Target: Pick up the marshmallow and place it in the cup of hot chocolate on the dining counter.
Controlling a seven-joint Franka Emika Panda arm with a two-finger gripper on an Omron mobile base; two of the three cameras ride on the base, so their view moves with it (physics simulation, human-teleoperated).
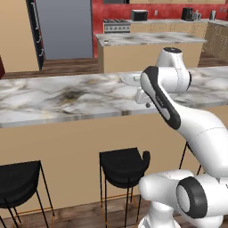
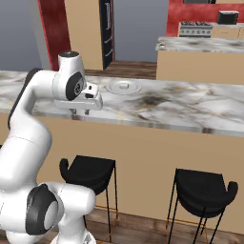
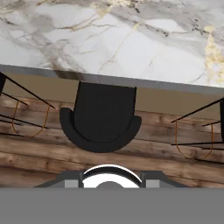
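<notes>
Gripper (image 2: 80, 112) hangs over the counter's (image 2: 190, 109) near edge, above a black stool (image 3: 100, 116); jaw state cannot be told.

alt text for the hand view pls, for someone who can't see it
Looking straight down past the near edge of the dining counter, whose white-grey marble top is veined in dark grey and gold. Below the edge, a black bar stool stands on a brown wood plank floor, with thin black legs of other stools at both sides.
</notes>
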